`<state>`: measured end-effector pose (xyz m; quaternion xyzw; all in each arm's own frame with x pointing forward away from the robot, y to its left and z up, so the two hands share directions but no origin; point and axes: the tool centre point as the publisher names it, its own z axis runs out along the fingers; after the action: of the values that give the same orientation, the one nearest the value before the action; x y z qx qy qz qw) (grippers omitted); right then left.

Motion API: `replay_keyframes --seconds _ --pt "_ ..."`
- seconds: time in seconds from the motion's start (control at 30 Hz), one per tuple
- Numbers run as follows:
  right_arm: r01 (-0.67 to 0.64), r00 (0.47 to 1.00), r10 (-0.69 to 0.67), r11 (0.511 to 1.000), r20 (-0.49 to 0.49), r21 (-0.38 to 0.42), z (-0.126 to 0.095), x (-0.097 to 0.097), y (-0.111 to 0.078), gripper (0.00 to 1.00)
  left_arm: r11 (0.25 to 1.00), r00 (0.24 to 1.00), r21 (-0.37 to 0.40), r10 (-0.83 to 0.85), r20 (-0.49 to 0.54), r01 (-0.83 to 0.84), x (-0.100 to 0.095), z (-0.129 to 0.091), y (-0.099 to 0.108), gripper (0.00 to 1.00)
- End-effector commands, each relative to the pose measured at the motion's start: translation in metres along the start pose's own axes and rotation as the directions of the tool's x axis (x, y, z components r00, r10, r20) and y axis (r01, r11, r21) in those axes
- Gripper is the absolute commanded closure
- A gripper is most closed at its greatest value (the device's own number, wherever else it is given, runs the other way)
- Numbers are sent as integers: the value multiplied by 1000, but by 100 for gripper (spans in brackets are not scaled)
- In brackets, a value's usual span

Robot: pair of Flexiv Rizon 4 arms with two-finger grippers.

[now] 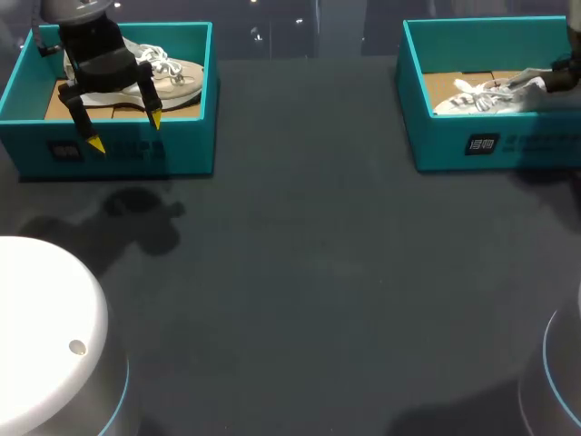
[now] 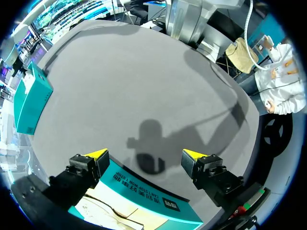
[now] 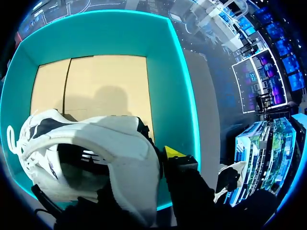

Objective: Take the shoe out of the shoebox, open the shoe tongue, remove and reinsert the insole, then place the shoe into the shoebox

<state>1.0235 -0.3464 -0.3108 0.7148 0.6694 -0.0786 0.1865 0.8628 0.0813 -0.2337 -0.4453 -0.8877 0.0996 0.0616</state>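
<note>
White shoe (image 3: 91, 143) at right end effector (image 1: 556, 80) in right shoebox (image 1: 490, 145) — end effector closed on it; loose hold could drop it mid-lift. Open left end effector (image 1: 125, 131) above left shoebox (image 1: 118, 156).

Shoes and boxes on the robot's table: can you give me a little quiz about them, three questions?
1. How many teal shoeboxes stand on the table?
2. True or false: the left gripper is shut on a shoe.
3. Where is the right-hand white shoe? A: inside the right shoebox; B: on the bare table; C: in the left gripper.
Key: 1 two, counting the left shoebox; 2 false, it is open; 3 A.
</note>
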Motion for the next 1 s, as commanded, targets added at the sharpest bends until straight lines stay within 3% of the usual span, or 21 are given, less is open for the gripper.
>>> replay_keyframes --seconds 0.03,0.87,1.0 --pt "2 1000 -2 1000 -2 15 10 5 2 100 1000 1000 -3 0 1 0 1 0 0 0" --pt "20 996 -16 998 -84 53 43 30 -8 100 1000 1000 -3 0 1 0 1 0 0 0" --pt "19 996 -14 998 -92 54 41 31 -8 84 1000 1000 -3 0 1 0 1 0 0 0"
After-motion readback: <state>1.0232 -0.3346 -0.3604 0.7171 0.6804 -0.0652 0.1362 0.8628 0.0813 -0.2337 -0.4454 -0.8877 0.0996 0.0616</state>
